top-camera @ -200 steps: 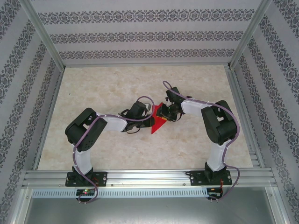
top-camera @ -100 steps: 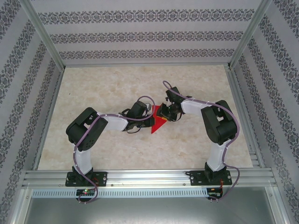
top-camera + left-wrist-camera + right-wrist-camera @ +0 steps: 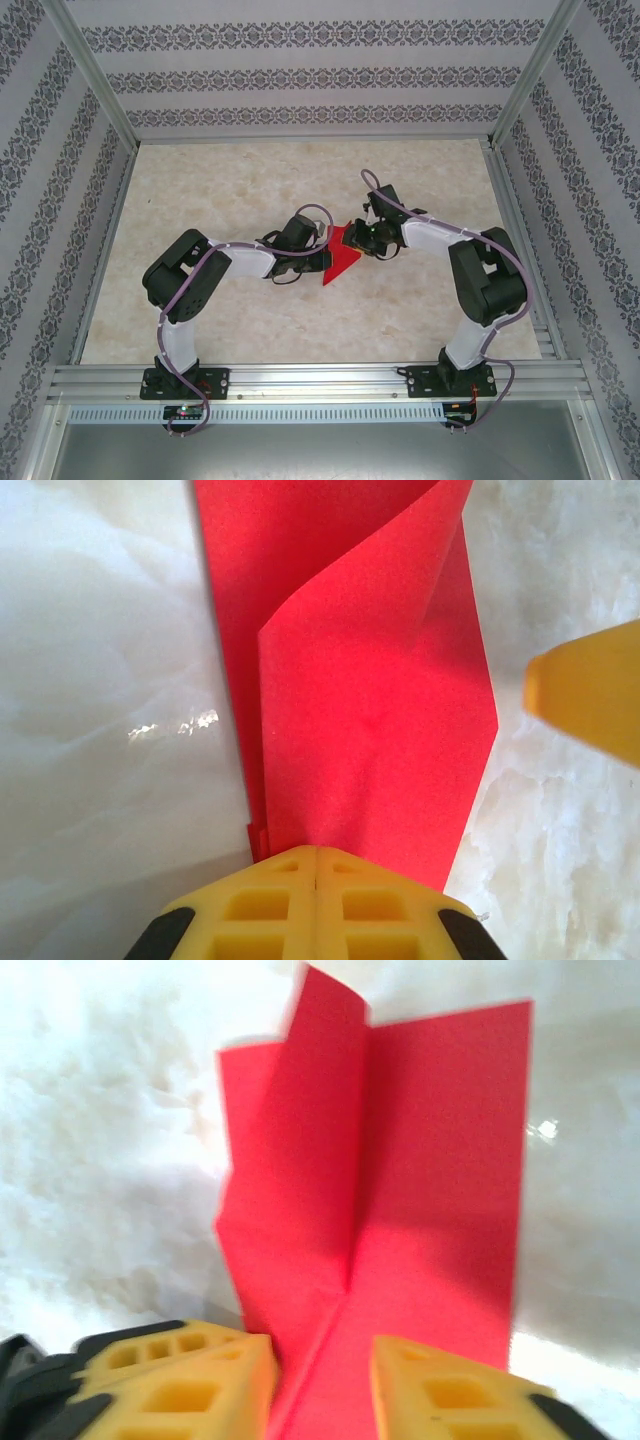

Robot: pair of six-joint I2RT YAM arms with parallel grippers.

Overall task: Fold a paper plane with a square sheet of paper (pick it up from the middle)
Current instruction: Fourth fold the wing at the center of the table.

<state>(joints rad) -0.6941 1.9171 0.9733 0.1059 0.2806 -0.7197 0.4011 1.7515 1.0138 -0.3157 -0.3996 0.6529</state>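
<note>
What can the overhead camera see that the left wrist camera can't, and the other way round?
Overhead: the left arm and right arm whole, the table to its edges, patterned walls. Left wrist: close up, the left jaws shut on the red paper, one layer curling upward. Both: the red paper lying on the pale marbled table.

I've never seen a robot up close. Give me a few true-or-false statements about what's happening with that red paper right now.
1. The sheet of paper is partly folded, not lying flat. True.
2. The left gripper is shut on the paper. True.
3. The right gripper is squeezed tight. False: its jaws stand apart, with the paper's crease between them.
4. The paper lies far from both arms. False: both grippers meet at it.
</note>
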